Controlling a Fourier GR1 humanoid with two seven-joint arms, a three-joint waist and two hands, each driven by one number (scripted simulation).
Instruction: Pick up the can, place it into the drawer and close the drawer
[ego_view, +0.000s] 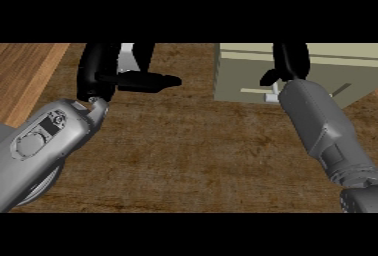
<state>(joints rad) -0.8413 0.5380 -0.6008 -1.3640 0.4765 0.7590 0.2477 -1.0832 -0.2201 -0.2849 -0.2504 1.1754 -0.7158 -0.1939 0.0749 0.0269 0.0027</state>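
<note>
At the upper left of the frame the left hand (111, 70) is seen above the brown counter (192, 150), its fingers pointing up and the thumb stuck out to the right. A pale sliver shows between the fingers at the top edge (it may be the can (127, 52), though too little is visible to be sure). Whether the fingers are curled round it cannot be told, so the state of this hand is left undecided.

At the upper right the cream drawer (244, 75) is seen, with a pale handle bar across its front. The right hand (289, 62) is raised in front of the drawer, its dark fingers pointing up over the drawer's top and one finger hooked down near the handle; nothing is seen held in it, and whether the handle itself is grasped cannot be made out.

The step in hand is judged to be work at the drawer front. It would be done well if the handle were met squarely and the drawer moved straight along its own line, with no sideways drag. The can should be accounted for before the drawer is shut.
</note>
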